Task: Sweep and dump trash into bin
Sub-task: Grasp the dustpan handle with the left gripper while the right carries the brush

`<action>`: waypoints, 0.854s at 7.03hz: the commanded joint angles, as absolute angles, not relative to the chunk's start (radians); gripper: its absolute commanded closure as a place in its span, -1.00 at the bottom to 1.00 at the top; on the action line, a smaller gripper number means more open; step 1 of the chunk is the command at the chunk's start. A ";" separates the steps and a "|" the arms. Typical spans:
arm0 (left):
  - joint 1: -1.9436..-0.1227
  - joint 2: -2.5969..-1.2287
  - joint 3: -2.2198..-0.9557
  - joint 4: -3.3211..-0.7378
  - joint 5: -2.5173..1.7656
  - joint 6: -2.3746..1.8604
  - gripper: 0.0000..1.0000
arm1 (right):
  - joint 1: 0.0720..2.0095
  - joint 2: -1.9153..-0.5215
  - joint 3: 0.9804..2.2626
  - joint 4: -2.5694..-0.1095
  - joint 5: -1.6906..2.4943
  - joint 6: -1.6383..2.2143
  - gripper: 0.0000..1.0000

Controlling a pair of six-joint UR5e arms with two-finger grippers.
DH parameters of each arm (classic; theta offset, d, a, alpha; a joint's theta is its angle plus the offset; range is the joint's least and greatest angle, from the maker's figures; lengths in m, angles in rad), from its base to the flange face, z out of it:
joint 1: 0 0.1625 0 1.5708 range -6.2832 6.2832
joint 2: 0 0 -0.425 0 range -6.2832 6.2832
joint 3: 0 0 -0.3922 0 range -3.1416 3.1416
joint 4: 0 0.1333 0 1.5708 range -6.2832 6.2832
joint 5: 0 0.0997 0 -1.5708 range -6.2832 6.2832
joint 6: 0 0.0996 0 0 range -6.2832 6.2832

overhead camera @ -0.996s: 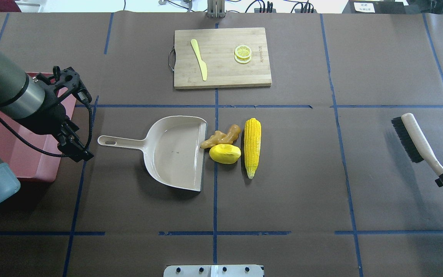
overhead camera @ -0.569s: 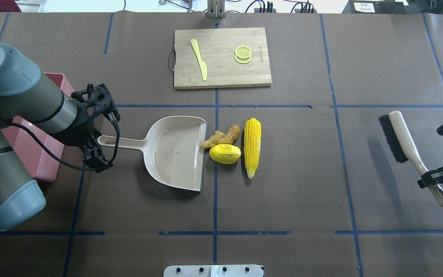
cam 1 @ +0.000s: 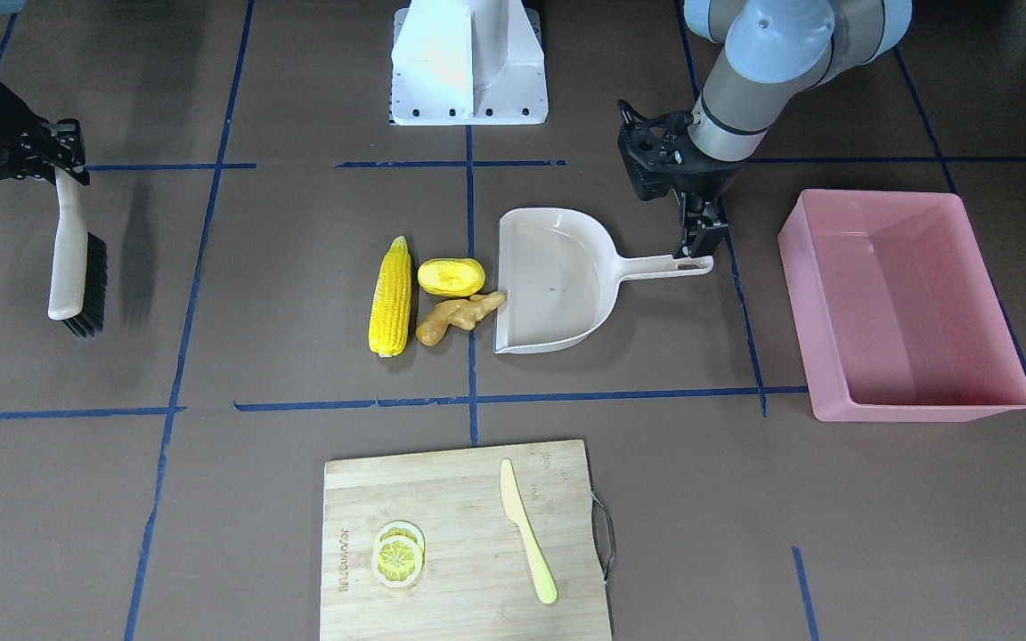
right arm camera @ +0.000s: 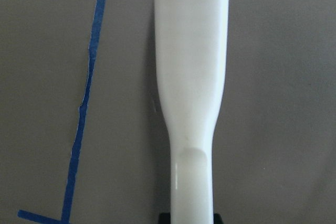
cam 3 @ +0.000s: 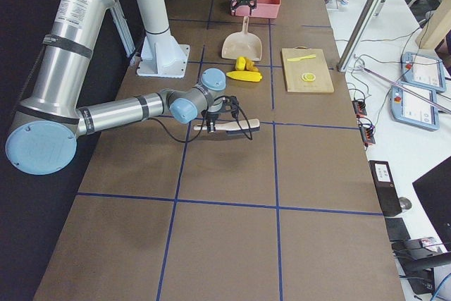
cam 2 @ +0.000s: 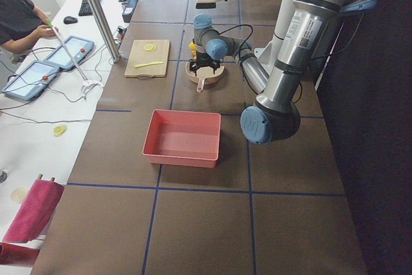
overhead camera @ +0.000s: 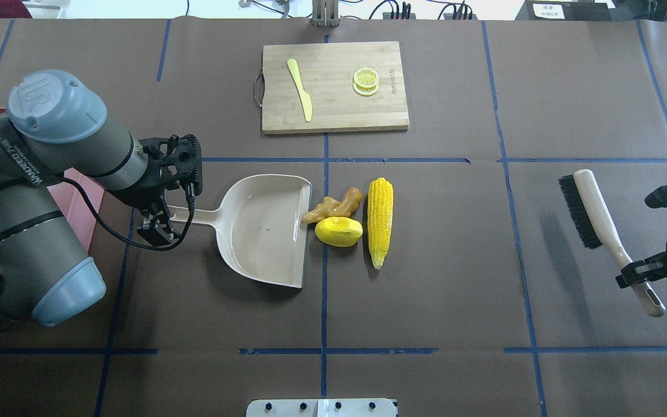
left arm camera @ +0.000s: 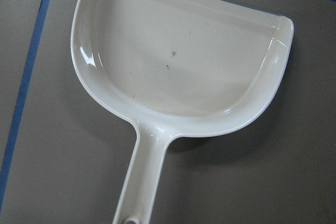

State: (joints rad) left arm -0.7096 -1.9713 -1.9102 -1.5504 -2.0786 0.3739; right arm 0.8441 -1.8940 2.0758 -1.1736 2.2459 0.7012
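The trash lies together at mid-table: a long corn cob [overhead camera: 380, 223], a yellow oval lump [overhead camera: 339, 231] and a tan ginger root [overhead camera: 333, 205] whose tip touches the lip of the beige dustpan [overhead camera: 264, 229]. My left gripper [overhead camera: 157, 223] hovers open over the end of the dustpan's handle [cam 1: 664, 265] and holds nothing. The left wrist view looks down into the dustpan [left arm camera: 184, 66]. The pink bin [cam 1: 923, 411] stands beyond the handle, partly hidden under my left arm in the overhead view. My right gripper [overhead camera: 637, 272] is shut on the handle of a brush [overhead camera: 594, 217], held far right of the corn.
A wooden cutting board [overhead camera: 333, 110] at the far middle carries a pale yellow knife [overhead camera: 300, 90] and lemon slices [overhead camera: 365, 81]. Blue tape lines cross the brown table cover. The robot's base plate [cam 1: 468, 107] is at the near middle edge.
My left arm has swung right, from over the bin to over the dustpan handle's end. My right gripper has carried the brush a little leftward toward the trash.
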 commanded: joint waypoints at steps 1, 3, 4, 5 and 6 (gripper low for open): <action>-0.719 -1.980 -1.844 -1.607 -2.118 0.422 -0.98 | 0.825 -1.888 2.089 -1.172 2.246 0.739 0.95; -0.727 -1.986 -1.798 -1.633 -2.138 0.426 -0.98 | 0.792 -1.850 2.089 -1.173 2.231 0.803 0.92; -0.727 -1.988 -1.763 -1.670 -2.207 0.426 -0.98 | 0.766 -1.833 2.091 -1.172 2.211 0.842 0.92; -0.724 -1.991 -1.717 -1.739 -2.218 0.420 -0.98 | 0.750 -1.821 2.091 -1.172 2.204 0.865 0.92; -0.723 -1.993 -1.692 -1.771 -2.221 0.422 -0.98 | 0.733 -1.806 2.091 -1.172 2.203 0.892 0.92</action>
